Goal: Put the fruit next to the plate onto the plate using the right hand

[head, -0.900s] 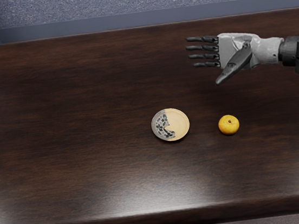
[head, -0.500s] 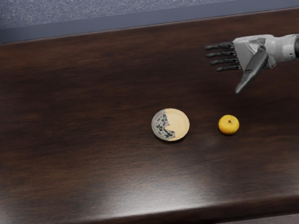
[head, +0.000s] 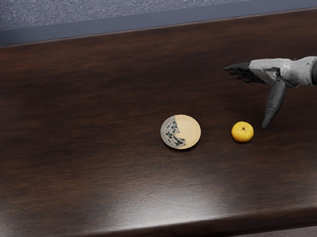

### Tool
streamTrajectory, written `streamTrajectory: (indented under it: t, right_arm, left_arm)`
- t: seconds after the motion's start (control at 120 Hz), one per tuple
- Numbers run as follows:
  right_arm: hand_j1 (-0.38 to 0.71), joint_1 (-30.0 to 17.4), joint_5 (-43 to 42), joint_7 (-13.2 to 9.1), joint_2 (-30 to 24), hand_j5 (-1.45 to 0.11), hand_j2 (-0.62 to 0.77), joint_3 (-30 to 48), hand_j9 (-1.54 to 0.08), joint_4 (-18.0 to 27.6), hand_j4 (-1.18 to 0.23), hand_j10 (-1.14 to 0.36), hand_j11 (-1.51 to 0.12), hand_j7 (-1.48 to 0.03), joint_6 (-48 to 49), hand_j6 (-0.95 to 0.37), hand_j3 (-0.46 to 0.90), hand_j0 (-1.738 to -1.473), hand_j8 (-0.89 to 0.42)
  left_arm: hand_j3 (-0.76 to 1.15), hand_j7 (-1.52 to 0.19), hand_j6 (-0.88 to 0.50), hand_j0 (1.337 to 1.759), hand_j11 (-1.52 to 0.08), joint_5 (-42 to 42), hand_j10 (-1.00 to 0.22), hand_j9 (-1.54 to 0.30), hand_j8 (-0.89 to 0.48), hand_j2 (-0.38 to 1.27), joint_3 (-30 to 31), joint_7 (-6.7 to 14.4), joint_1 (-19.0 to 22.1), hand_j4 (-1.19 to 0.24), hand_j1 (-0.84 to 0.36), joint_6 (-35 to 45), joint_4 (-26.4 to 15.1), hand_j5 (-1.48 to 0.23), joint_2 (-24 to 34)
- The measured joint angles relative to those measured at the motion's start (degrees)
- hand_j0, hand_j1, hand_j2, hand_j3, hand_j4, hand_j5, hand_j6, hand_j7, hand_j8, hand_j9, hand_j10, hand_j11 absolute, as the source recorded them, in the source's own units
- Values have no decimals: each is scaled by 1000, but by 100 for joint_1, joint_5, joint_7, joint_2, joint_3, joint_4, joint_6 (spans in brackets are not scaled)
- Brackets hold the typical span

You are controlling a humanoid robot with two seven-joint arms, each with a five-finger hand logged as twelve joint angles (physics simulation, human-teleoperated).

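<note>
A small orange fruit (head: 242, 132) lies on the dark wooden table (head: 87, 104), a short way right of a small tan plate (head: 181, 132) with a blue pattern on its left side. My right hand (head: 253, 92) comes in from the right edge and hovers just above and to the right of the fruit. Its fingers are spread and hold nothing. The thumb (head: 273, 103) points down, its tip close beside the fruit's right side without touching it. The plate has nothing on it.
A grey-blue wall (head: 144, 4) runs behind the table's far edge. The table's front edge crosses the bottom of the view.
My right hand has moved right and down toward the fruit, rotating so the thumb points downward beside it. Fruit and plate have not moved.
</note>
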Motion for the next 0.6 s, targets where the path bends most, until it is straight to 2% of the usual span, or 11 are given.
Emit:
streamTrajectory:
  t: [0.25, 0.392, 0.6]
  right_arm:
    - [-349, -675, -283, 124, -16, -1, 2, -42, 0, 549, -4, -3, 0, 0, -1374, -5, 0, -1658, -4]
    - [-308, -966, -372, 186, 16, -47, -5, -82, -47, 638, -39, -39, -46, -46, -1809, -41, 0, -1658, -40]
    - [-242, -1081, -757, 197, 133, -119, -15, -417, -119, 680, -95, -95, -119, -118, -2435, -97, 0, -1658, -96]
  left_arm:
    - [0, -1, -1, 1658, -1, 0, -1, -1, -1, 0, 0, 0, 0, -1, 348, -1, 0, -1, 0]
    - [0, -1, -1, 1658, -1, 0, -1, -1, -1, 0, 0, 0, 0, -1, 348, -1, 0, -1, 0]
    - [0, -1, -1, 1658, -1, 0, -1, -1, -1, 0, 0, 0, 0, -1, 348, -2, 0, -1, 0]
